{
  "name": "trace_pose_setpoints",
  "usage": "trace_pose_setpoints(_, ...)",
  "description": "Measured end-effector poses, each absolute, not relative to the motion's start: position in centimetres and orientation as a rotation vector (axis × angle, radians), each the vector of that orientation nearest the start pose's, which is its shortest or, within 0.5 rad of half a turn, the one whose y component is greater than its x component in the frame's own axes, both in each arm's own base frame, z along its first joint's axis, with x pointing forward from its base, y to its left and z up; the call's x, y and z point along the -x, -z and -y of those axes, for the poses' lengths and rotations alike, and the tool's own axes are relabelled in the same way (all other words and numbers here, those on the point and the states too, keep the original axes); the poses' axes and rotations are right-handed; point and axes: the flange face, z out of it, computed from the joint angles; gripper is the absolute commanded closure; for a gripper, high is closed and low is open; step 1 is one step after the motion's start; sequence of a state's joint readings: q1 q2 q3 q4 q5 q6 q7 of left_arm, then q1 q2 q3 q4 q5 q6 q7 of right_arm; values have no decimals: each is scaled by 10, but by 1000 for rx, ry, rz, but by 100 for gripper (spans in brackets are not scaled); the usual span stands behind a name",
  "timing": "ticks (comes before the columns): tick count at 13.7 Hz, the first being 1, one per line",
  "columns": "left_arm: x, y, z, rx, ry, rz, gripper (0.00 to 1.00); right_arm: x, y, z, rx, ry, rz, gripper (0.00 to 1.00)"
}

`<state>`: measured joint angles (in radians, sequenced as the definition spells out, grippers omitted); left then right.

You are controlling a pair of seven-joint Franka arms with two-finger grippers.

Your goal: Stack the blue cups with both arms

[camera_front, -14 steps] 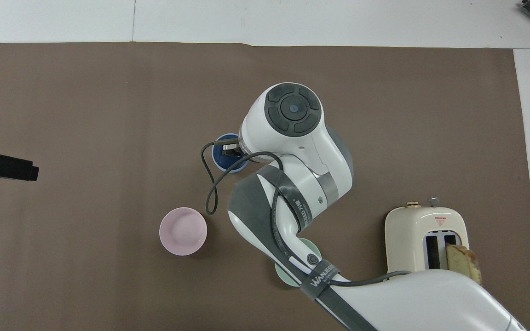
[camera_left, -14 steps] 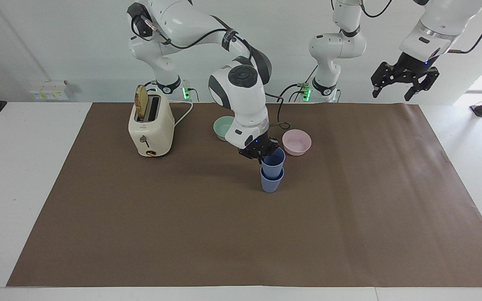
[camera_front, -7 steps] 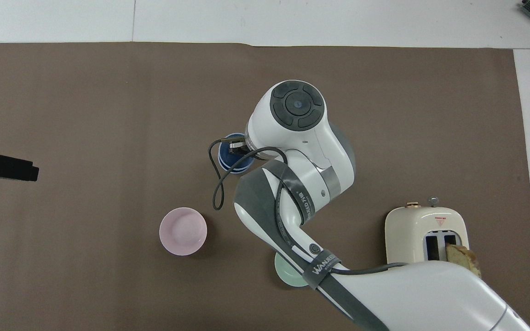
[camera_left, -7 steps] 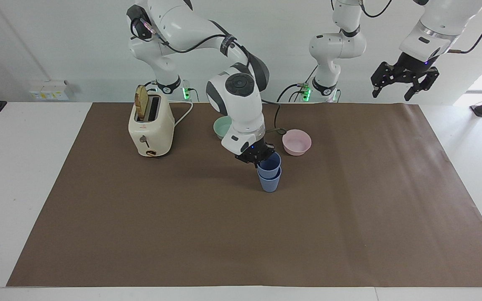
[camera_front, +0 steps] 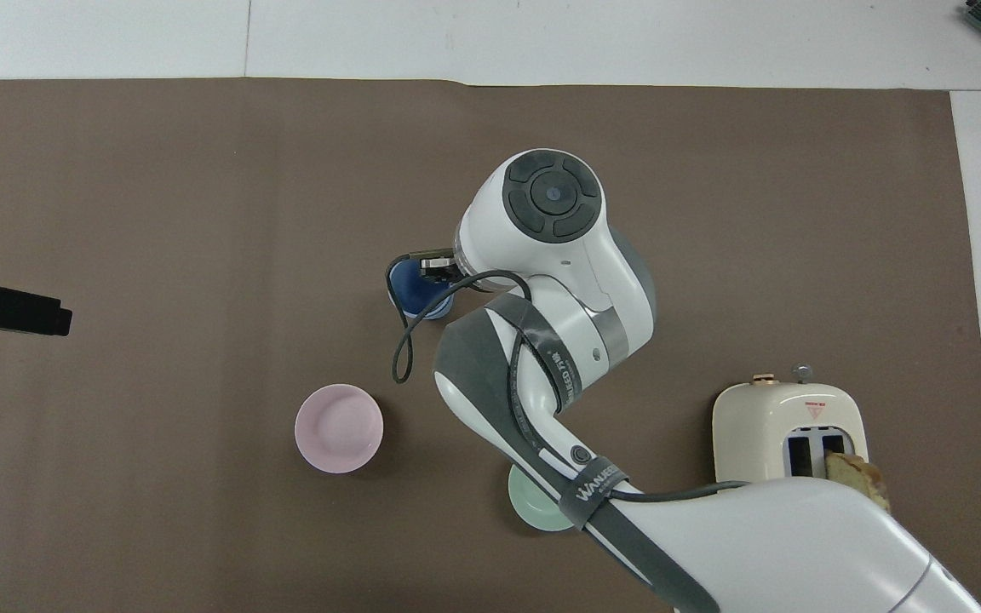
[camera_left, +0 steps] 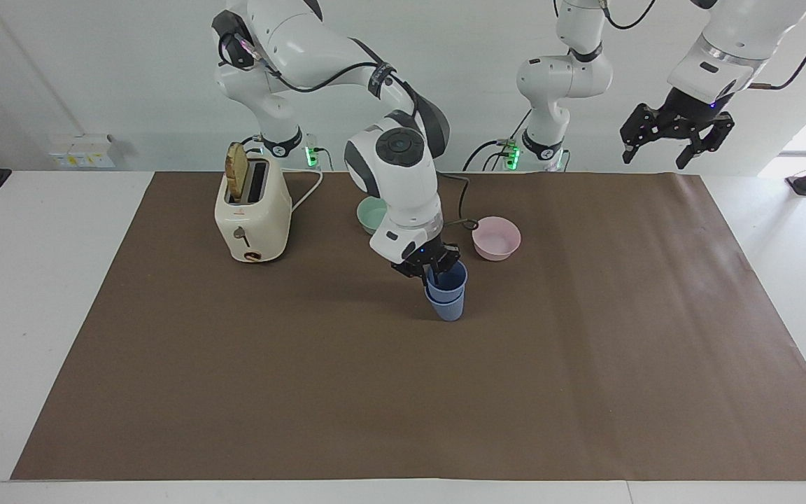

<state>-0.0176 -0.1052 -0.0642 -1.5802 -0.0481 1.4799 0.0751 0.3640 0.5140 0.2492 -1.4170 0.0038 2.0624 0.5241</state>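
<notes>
Two blue cups stand nested in the middle of the mat: the upper cup point(camera_left: 447, 279) sits deep inside the lower cup point(camera_left: 450, 309). In the overhead view the cups point(camera_front: 412, 291) are partly covered by the right arm. My right gripper point(camera_left: 435, 265) is opening at the rim of the upper cup, one finger inside it; it also shows in the overhead view point(camera_front: 434, 266). My left gripper point(camera_left: 676, 137) is open and empty, and waits high above the left arm's end of the table; only its tip shows in the overhead view point(camera_front: 7, 308).
A pink bowl point(camera_left: 496, 238) point(camera_front: 339, 427) and a pale green bowl point(camera_left: 372, 213) point(camera_front: 531, 511) lie nearer to the robots than the cups. A cream toaster point(camera_left: 252, 213) point(camera_front: 784, 426) with a bread slice stands toward the right arm's end.
My right gripper has lowered the upper blue cup, which was only partly in the lower one, deep into it. The left arm has not moved.
</notes>
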Motion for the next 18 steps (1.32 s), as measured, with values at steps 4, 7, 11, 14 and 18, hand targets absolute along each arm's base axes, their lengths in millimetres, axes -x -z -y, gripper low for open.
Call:
trace_pose_setpoints(4, -509, -668, 49, 3172, 8, -256, 0, -604, -424, -384, 2959, 87, 72, 0)
trace_pose_setpoints(7, -509, -668, 49, 3172, 8, -256, 0, -608, -421, -373, 3011, 91, 90, 0)
trace_pose_setpoints(11, -509, -668, 49, 3172, 8, -256, 0, -629, -453, -302, 3070, 44, 77, 0)
trace_pose_setpoints(14, -509, -668, 49, 3172, 8, -256, 0, -635, -500, -228, 3104, 14, 74, 0)
trace_pose_setpoints(18, -509, -668, 49, 3172, 8, -256, 0, -636, -541, -135, 3130, -10, 49, 0)
